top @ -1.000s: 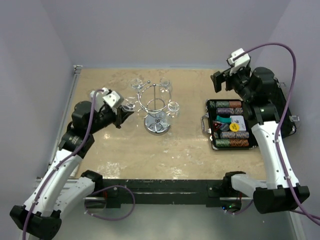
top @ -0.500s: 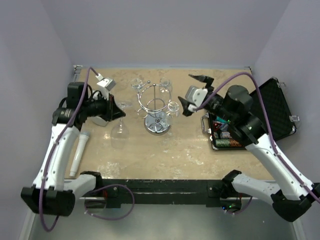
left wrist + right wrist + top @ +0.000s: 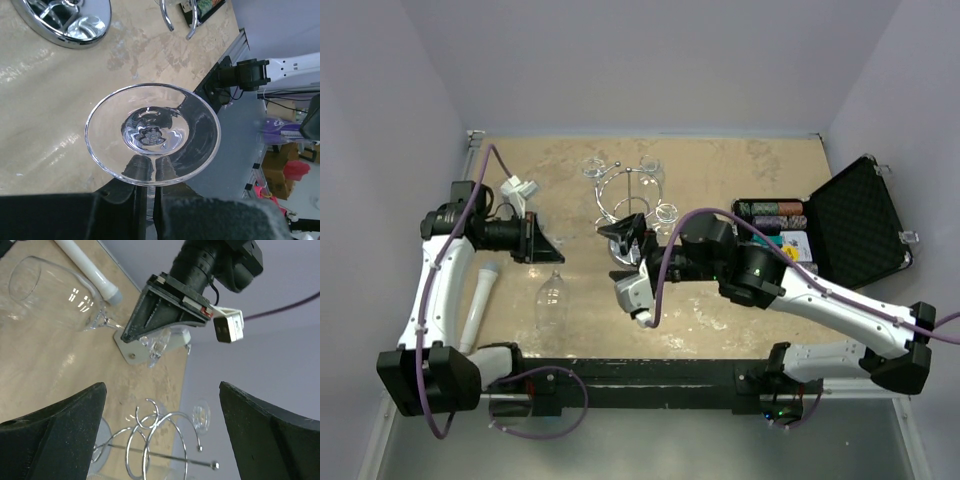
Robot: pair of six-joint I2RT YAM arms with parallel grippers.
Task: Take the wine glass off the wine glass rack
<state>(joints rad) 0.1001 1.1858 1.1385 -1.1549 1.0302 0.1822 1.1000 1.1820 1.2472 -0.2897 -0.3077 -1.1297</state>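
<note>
1. Beige, mottled tabletop [image 3: 720, 170]: carried the case, the rack and the white cylindrical object.
2. Black hard-shell case [image 3: 860, 215]: stood open at the right side, with rows of round chips in its tray.
3. Shiny chrome wire wine glass rack [image 3: 70, 25]: stood upright mid-table on its round disc base. Other clear glasses [image 3: 667, 212] hung from its curled hooks.
4. Right gripper [image 3: 162, 385]: hovered just beside the rack's near side, fingers spread wide and grasping nothing.
5. Left gripper [image 3: 150, 180]: was left of the rack and well apart from it, fingers clenched on the glass's thin stem.
6. Clear wine glass [image 3: 550, 298]: was off the rack and held nearly level. Its round foot showed just past the fingers and its bowl pointed toward the near edge. Whether the bowl touched the table could not be told.
7. White cylindrical object [image 3: 478, 300]: lay on the table left of the glass.
</note>
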